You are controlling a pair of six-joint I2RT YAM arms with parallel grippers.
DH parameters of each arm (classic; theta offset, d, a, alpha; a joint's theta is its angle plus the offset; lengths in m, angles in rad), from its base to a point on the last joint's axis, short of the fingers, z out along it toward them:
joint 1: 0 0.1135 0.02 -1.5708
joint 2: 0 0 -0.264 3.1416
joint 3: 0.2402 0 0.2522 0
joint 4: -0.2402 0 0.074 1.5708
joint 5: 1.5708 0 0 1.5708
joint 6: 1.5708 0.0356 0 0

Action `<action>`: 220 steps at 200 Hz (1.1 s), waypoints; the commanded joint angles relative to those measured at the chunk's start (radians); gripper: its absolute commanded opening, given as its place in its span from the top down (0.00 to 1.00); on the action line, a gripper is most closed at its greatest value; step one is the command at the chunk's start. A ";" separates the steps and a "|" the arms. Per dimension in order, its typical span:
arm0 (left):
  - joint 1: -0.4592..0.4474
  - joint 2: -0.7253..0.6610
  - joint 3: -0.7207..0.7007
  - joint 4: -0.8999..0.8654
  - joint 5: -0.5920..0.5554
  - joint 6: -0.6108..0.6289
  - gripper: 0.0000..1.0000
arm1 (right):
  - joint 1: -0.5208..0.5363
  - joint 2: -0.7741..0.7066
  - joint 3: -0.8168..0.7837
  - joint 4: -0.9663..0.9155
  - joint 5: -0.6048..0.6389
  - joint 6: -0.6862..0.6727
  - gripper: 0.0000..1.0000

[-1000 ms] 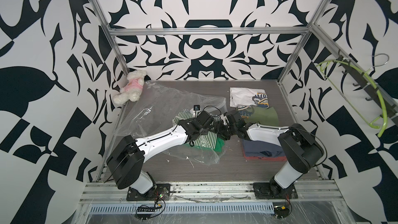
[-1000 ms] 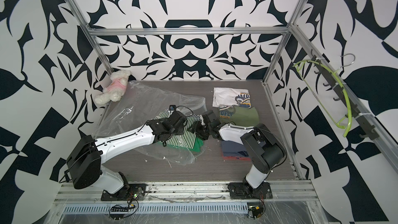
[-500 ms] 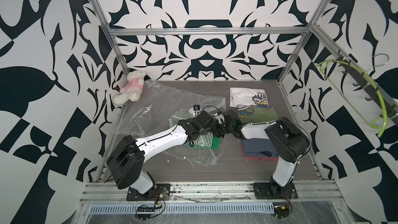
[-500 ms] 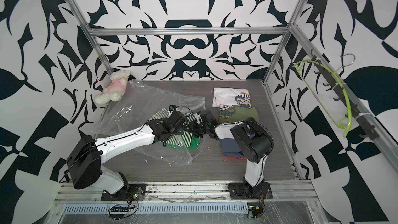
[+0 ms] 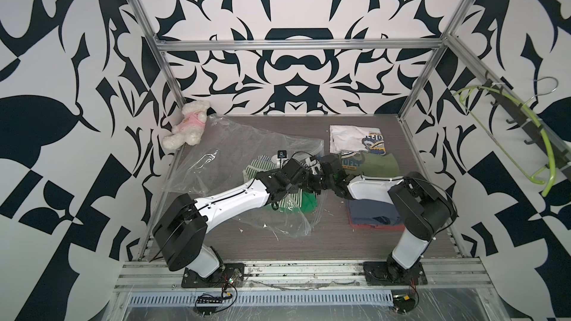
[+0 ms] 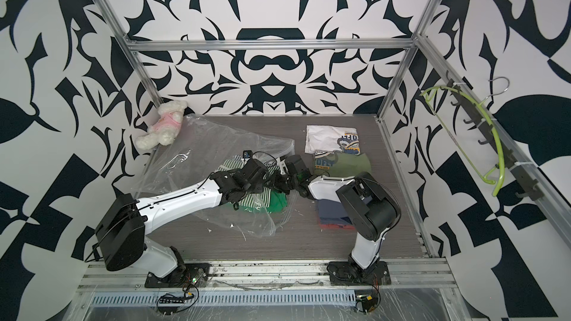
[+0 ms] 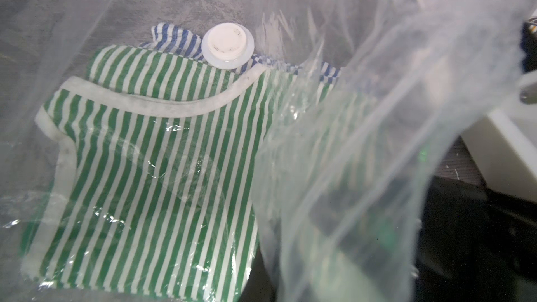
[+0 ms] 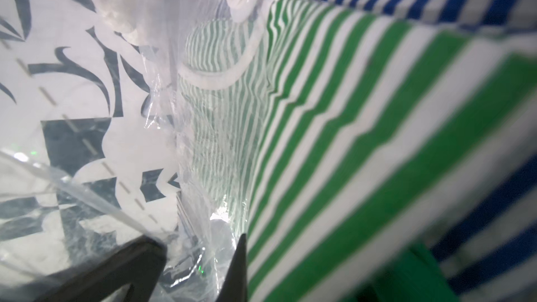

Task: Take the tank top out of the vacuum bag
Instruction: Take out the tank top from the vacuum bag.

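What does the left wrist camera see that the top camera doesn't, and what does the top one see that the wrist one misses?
Only the left wrist view shows the white neck trim up close, with a bit of blue-striped cloth behind it. Only a top view shows the plush toy, the folded shirts and the green hanger on the wall. Both show the clear vacuum bag, the green-striped tank top inside it and the round white valve.
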 commanded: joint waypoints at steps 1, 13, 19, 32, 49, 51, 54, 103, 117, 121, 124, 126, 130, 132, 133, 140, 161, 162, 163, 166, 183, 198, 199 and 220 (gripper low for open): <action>0.003 0.009 -0.017 -0.017 -0.006 -0.005 1.00 | 0.005 0.019 0.057 0.003 -0.020 -0.018 0.79; 0.003 0.008 -0.019 -0.016 -0.006 -0.006 1.00 | 0.006 0.047 0.087 -0.057 -0.022 -0.035 0.68; 0.003 0.007 -0.021 -0.013 -0.008 -0.006 1.00 | 0.005 0.061 0.104 -0.093 -0.022 -0.047 0.65; 0.003 0.009 -0.020 -0.010 -0.006 -0.006 1.00 | 0.006 0.084 0.126 -0.131 -0.026 -0.054 0.63; 0.004 0.012 -0.016 -0.018 -0.008 -0.005 1.00 | 0.006 0.078 0.133 -0.158 -0.021 -0.052 0.63; 0.003 0.012 -0.015 -0.018 -0.010 -0.005 1.00 | 0.007 0.075 0.133 -0.160 -0.019 -0.050 0.63; 0.004 0.011 -0.015 -0.019 -0.010 -0.005 1.00 | 0.006 0.069 0.130 -0.161 -0.017 -0.047 0.64; 0.012 0.010 -0.023 -0.018 -0.017 0.003 1.00 | 0.032 -0.098 0.099 -0.216 0.038 -0.026 0.64; 0.014 0.014 -0.023 -0.014 -0.014 0.004 1.00 | 0.047 -0.125 0.102 -0.220 0.041 -0.029 0.64; 0.013 0.014 -0.022 -0.011 -0.013 0.003 1.00 | 0.049 -0.127 0.104 -0.224 0.043 -0.033 0.64; 0.013 0.014 -0.022 -0.009 -0.014 0.003 1.00 | 0.052 -0.128 0.106 -0.226 0.044 -0.038 0.64; 0.014 0.015 -0.022 -0.008 -0.013 0.004 1.00 | 0.053 -0.127 0.109 -0.228 0.046 -0.042 0.64; 0.013 0.016 -0.022 -0.004 -0.011 0.004 1.00 | 0.054 -0.124 0.113 -0.237 0.049 -0.050 0.64; 0.013 0.017 -0.021 -0.003 -0.010 0.004 1.00 | 0.054 -0.121 0.115 -0.241 0.050 -0.052 0.64; 0.013 0.017 -0.021 -0.002 -0.010 0.004 1.00 | 0.054 -0.120 0.117 -0.243 0.050 -0.054 0.64; 0.013 0.021 -0.020 0.001 -0.007 0.005 1.00 | 0.054 -0.105 0.124 -0.254 0.049 -0.062 0.64; 0.013 0.028 -0.011 -0.010 -0.008 0.000 1.00 | 0.054 -0.053 0.145 -0.255 0.046 -0.074 0.64; 0.013 0.028 -0.011 -0.011 -0.008 0.000 1.00 | 0.054 -0.051 0.146 -0.255 0.045 -0.074 0.64; 0.013 0.027 -0.012 -0.011 -0.008 -0.001 1.00 | 0.054 -0.048 0.148 -0.254 0.044 -0.074 0.64; 0.013 0.026 -0.013 -0.013 -0.008 -0.001 1.00 | 0.054 -0.042 0.152 -0.255 0.044 -0.074 0.64; 0.013 0.010 -0.027 -0.012 -0.014 -0.009 1.00 | 0.054 -0.012 0.169 -0.255 0.044 -0.074 0.64; 0.013 -0.001 -0.040 -0.008 -0.020 -0.012 1.00 | 0.054 0.003 0.174 -0.271 0.062 -0.076 0.64; 0.013 -0.001 -0.042 -0.008 -0.020 -0.012 1.00 | 0.054 0.003 0.174 -0.272 0.065 -0.077 0.63; 0.015 0.002 -0.042 -0.008 -0.020 -0.011 1.00 | 0.053 0.026 0.176 -0.275 0.072 -0.084 0.59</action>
